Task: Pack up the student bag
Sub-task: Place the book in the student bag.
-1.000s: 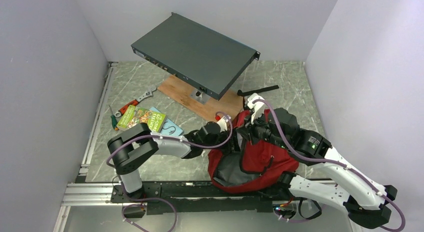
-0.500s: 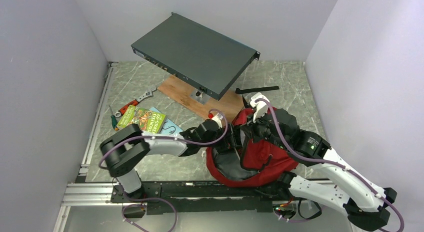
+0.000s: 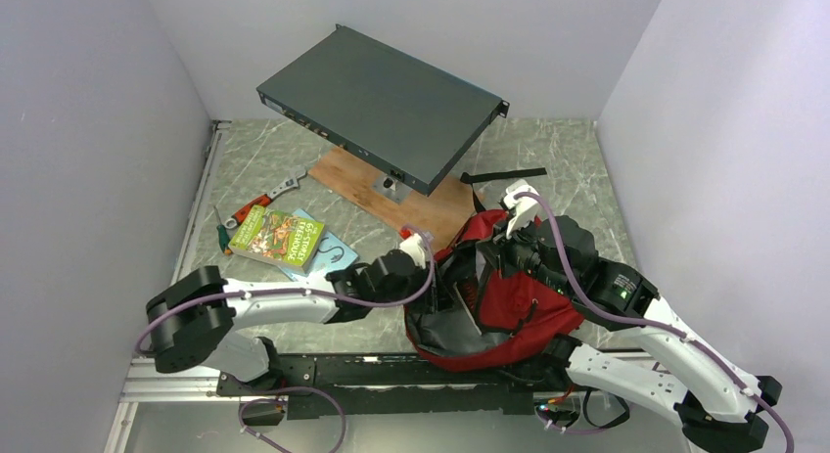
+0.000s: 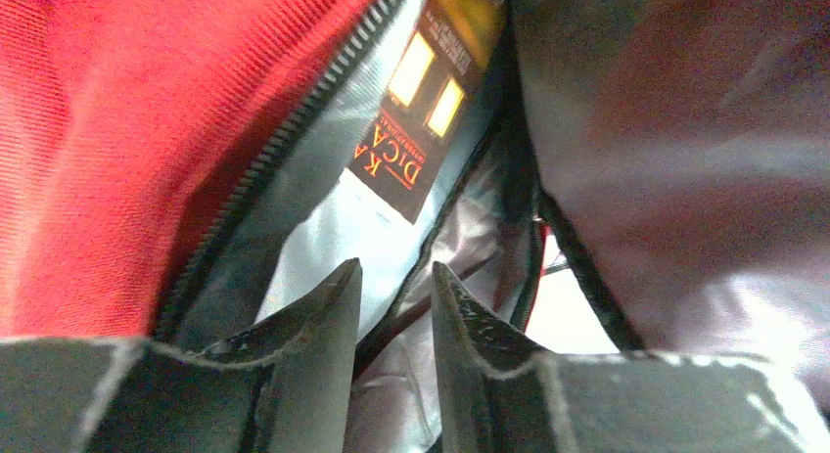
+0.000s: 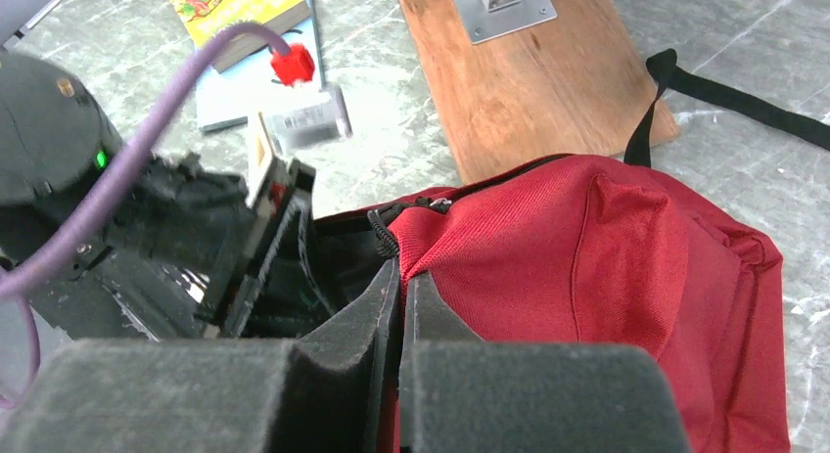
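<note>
The student bag [image 3: 529, 311] is a red backpack lying at the near edge between the arms, its mouth facing left. My right gripper [image 5: 401, 269] is shut on the red rim fabric [image 5: 607, 257] beside the black zipper and holds the mouth up; from above it [image 3: 491, 265] sits over the bag's top. My left gripper [image 4: 394, 267] is inside the mouth [image 3: 452, 289], its jaws apart with only grey lining and a dark seam between them. Red outer fabric [image 4: 117, 130] and a black label [image 4: 406, 150] lie ahead of it.
A flat dark grey metal box [image 3: 382, 91] stands raised on a post over a wooden board [image 3: 436, 206]. A green book [image 3: 279, 235] on a blue booklet [image 3: 335, 251], red-handled pliers [image 3: 256, 206] and a green screwdriver [image 3: 223, 240] lie at the left. A black strap [image 3: 504, 176] trails behind the bag.
My left arm has moved slightly to the left at about the same height, with its gripper in the bag's mouth. Its jaws opened wide, then narrowed. My right gripper kept its hold and shifted slightly right.
</note>
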`<state>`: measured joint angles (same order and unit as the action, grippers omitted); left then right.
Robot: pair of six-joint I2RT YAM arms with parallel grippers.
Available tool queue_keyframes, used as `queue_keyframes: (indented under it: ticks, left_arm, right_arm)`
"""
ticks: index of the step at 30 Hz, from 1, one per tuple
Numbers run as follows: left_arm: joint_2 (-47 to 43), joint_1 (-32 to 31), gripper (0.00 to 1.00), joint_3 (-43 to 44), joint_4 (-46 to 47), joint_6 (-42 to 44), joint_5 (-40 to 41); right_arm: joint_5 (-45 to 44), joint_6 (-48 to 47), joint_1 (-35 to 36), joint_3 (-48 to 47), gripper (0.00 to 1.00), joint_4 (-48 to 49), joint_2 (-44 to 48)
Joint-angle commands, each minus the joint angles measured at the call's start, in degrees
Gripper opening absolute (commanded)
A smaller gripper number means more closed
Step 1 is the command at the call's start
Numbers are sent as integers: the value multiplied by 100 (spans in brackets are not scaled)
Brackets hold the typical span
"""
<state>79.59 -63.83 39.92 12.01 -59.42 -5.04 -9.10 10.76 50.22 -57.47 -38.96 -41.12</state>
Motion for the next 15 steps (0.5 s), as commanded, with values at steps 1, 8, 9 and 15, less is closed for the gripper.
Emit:
queue_keyframes:
  ticks: [1, 8, 9, 15]
  left_arm:
    - [468, -473, 34, 496, -186, 423, 643]
    - [1500, -648, 30, 672, 141, -271, 1173]
    - [1580, -641, 29, 647, 259, -326, 1268]
    - [2061, -610, 32, 946, 1056, -155, 1554]
  right_arm:
    - [63, 121, -2, -183, 0, 836, 76]
    - [251, 203, -3, -137, 0, 1071, 87]
    - [281, 225, -3, -108, 0, 1115, 87]
    - [540, 367, -3, 43, 0, 1377, 19]
